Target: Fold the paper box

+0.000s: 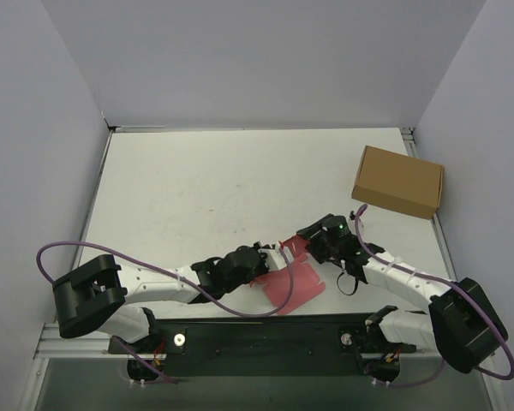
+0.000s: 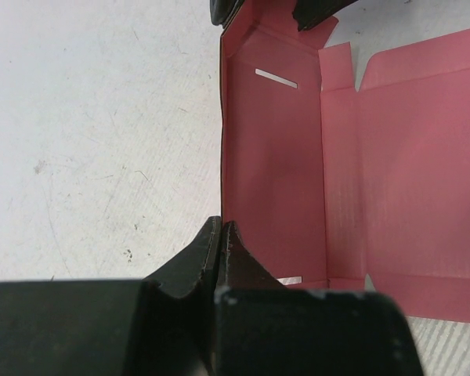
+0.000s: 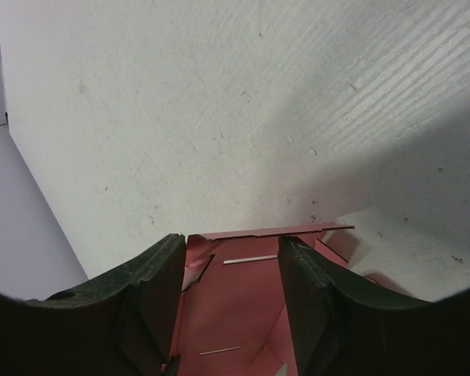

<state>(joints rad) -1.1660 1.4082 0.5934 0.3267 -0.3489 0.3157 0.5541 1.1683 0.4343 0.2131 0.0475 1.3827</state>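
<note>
The paper box [image 1: 295, 278] is pink-red card lying near the table's front edge, partly folded, with one flap flat towards the arm bases. My left gripper [image 1: 276, 259] is shut on the box's upright side wall; in the left wrist view that wall's edge [image 2: 222, 141] runs straight down into the closed fingertips [image 2: 222, 225]. My right gripper [image 1: 308, 248] stands open over the box's far end. In the right wrist view its two fingers [image 3: 160, 274] flank the slotted pink floor [image 3: 243, 305], with the raised end flap just beyond them. The right fingertips [image 2: 313, 12] also show in the left wrist view.
A larger brown cardboard box [image 1: 398, 181] sits at the back right of the white table [image 1: 223, 188]. Grey walls enclose the table on three sides. Purple cables loop beside both arm bases.
</note>
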